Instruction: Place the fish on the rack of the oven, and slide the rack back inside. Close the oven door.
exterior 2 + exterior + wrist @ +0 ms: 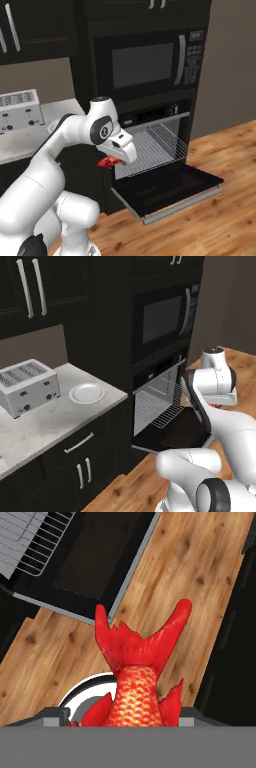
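A red-orange fish [136, 682] hangs clamped in the robot's gripper [111, 161], tail fanned outward above the wood floor [200, 587], just beside the open oven [150, 145]. The oven door [170, 187] lies dropped flat, its silver bar handle [182, 204] along the front edge, and the wire rack [150, 147] stands pulled partway out over it. The fish is held off the rack's near left corner, not touching it. On the marble counter [45, 426] to the left sit a white plate [87, 393] and a silver toaster [27, 387], with a black microwave [147, 62] built in above the oven.
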### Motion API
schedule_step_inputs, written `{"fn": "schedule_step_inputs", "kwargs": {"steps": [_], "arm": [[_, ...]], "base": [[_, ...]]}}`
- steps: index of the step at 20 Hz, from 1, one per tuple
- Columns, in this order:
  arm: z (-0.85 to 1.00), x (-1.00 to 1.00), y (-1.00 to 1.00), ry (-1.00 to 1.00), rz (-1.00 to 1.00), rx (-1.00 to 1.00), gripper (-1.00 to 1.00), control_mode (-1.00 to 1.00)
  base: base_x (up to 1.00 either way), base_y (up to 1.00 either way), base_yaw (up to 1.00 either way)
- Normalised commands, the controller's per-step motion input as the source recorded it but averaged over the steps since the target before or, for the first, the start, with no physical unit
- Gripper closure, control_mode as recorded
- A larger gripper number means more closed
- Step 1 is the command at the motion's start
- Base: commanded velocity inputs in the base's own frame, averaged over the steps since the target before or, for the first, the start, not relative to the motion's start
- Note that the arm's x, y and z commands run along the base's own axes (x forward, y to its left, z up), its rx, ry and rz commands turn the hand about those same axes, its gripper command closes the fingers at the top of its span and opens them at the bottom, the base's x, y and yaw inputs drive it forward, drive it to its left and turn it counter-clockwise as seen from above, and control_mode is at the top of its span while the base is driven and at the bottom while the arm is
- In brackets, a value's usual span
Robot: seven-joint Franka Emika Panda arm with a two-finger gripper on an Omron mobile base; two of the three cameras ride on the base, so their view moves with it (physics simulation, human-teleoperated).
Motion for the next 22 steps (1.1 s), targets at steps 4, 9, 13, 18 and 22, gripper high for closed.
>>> {"fn": "schedule_step_inputs", "kwargs": {"steps": [4, 9, 13, 18, 22], "arm": [[0.00, 0.00, 0.00, 0.00, 0.00, 0.00, 1.00, 1.00], [0.00, 0.00, 0.00, 0.00, 0.00, 0.00, 1.00, 1.00], [0.00, 0.00, 0.00, 0.00, 0.00, 0.00, 1.00, 1.00], [0.00, 0.00, 0.00, 0.00, 0.00, 0.00, 1.00, 1.00], [0.00, 0.00, 0.00, 0.00, 0.00, 0.00, 1.00, 1.00]], "base": [[0.54, 0.06, -0.25], [0.42, 0.23, -0.20], [0.28, 0.22, -0.19], [0.39, 0.02, -0.16], [0.59, 0.06, -0.13]]}}
